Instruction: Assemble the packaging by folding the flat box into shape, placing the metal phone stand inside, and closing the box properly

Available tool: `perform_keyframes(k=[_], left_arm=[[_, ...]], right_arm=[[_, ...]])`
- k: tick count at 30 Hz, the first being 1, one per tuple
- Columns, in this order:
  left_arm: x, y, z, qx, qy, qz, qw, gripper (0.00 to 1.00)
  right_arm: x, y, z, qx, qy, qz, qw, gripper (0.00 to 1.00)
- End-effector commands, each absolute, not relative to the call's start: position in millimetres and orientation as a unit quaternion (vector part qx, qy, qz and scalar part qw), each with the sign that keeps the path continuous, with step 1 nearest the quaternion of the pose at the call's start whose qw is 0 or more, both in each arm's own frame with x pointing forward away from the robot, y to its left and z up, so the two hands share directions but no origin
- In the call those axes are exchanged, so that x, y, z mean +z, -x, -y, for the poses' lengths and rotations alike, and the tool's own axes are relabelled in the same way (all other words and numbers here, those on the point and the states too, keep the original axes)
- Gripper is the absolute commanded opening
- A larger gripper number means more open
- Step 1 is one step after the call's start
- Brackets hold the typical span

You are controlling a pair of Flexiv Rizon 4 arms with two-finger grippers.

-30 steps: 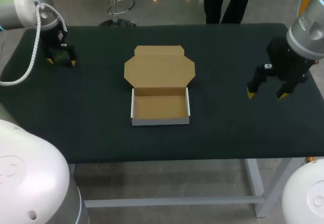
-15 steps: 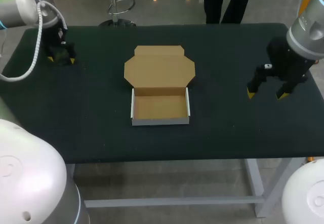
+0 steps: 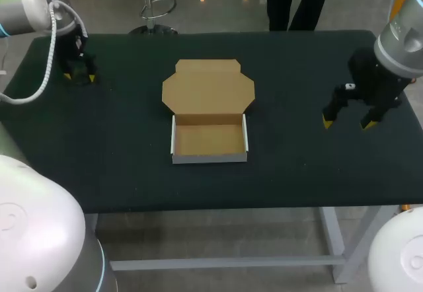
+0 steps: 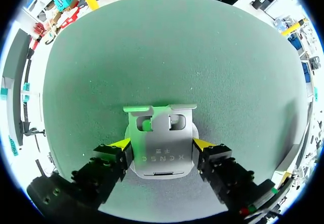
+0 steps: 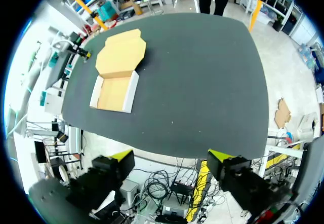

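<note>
Box (image 3: 209, 140) is already folded. It sits mid-worktop as an open tray with its walls up. The lid (image 3: 208, 87) is still open and lies flat on the far side of the tray, side flaps spread. Inside the tray is bare cardboard, nothing loaded.

Metal phone stand (image 4: 162, 133) is not in the box yet. It is at the far left corner of the worktop (image 3: 132, 173), well apart from the box. The left arm (image 3: 26, 4) is over it. The left jaws straddle the stand, and the yellow fingertips (image 4: 121, 144) are closing in on its two side edges, not yet clenched on the stand. Can't tell if the stand is lifted or still flat on the surface.

The right arm (image 3: 400, 37) is over the right side of the worktop, well clear of the box. The right jaws are spread wide and hold nothing. The right wrist view shows only bare surface and the distant box ahead of them.

Progress, as a judgement:
- Folding is done.
- Pickup of the stand is in hand.
- Left to do: carry the stand right to the tray, set it inside, fold the lid over and tuck the flaps.

Roughly a third of the way through.
</note>
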State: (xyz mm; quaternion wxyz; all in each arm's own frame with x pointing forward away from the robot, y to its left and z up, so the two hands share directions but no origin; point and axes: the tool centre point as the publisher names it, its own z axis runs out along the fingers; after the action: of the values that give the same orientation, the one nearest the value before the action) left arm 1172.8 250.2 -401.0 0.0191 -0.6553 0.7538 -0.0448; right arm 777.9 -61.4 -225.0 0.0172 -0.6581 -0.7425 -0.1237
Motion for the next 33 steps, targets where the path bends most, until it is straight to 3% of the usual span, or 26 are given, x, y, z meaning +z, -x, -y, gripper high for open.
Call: perform_keyframes(k=[1,2,3,4,21,33], left_arm=[[-407,-1179,-248,-0.036,0.658,-0.752,0.020,0.47],[-407,-1179,-248,-0.035,0.659,-0.751,0.022,0.33],[-407,-1179,-248,-0.035,0.660,-0.750,0.022,0.25],[-407,-1179,-248,-0.034,0.660,-0.750,0.025,0.00],[-372,-1143,-238,-0.060,0.653,-0.754,0.036,0.00],[-343,-1105,-220,-0.070,0.643,-0.762,0.026,0.00]], right_arm=[[-223,-777,62,-0.122,0.658,0.743,0.018,1.00],[-223,-777,62,-0.122,0.658,0.743,0.018,1.00],[-223,-777,62,-0.122,0.658,0.743,0.018,1.00],[-223,-777,62,-0.122,0.658,0.743,0.018,1.00],[-223,-777,62,-0.122,0.658,0.743,0.018,1.00],[-237,-791,53,-0.219,0.497,0.838,-0.048,1.00]])
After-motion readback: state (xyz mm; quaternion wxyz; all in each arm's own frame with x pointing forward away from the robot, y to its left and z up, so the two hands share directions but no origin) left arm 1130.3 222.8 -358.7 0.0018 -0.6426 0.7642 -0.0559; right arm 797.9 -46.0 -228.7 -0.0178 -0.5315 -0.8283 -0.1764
